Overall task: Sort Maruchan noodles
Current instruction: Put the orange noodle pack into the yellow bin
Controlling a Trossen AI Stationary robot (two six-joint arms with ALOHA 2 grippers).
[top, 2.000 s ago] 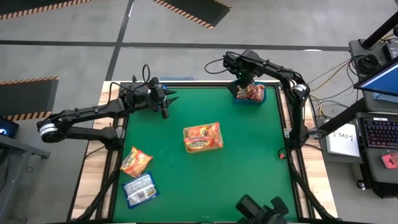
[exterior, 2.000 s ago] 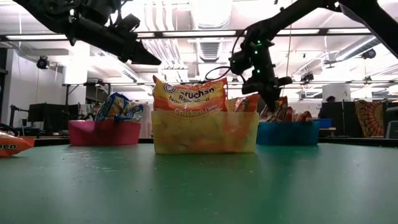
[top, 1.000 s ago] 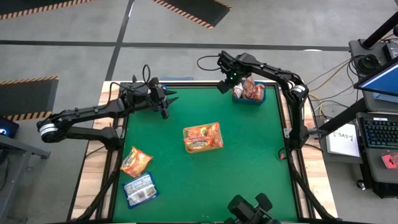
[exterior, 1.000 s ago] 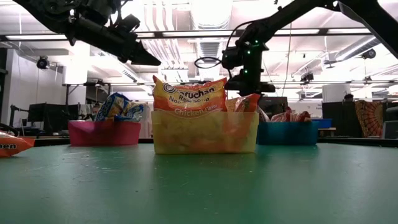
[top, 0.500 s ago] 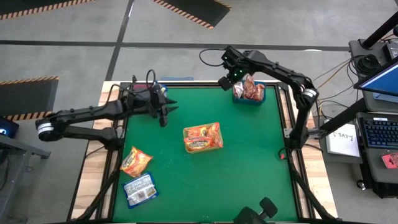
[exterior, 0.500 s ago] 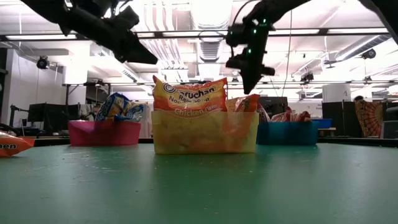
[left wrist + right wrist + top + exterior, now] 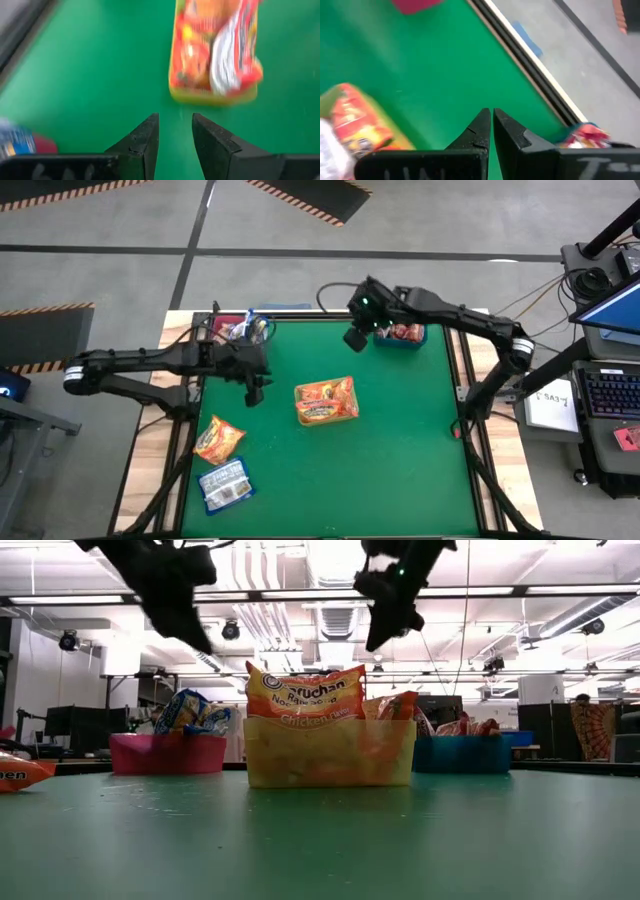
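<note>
Noodles (image 7: 326, 401) in yellow bin: between empty parted left end effector (image 7: 254, 392), shut right end effector (image 7: 353, 340).

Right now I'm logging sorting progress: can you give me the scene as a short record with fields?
left tool: open, empty, above the mat left of the yellow bin
right tool: shut, empty, beside the blue bin
loose packets: orange packet, blue-and-silver packet, near left mat corner
red bin: holds blue packets

Left hand (image 7: 254, 392) above mat, beside yellow bin (image 7: 326, 401); right hand (image 7: 354, 340) near blue bin (image 7: 402, 334).
</note>
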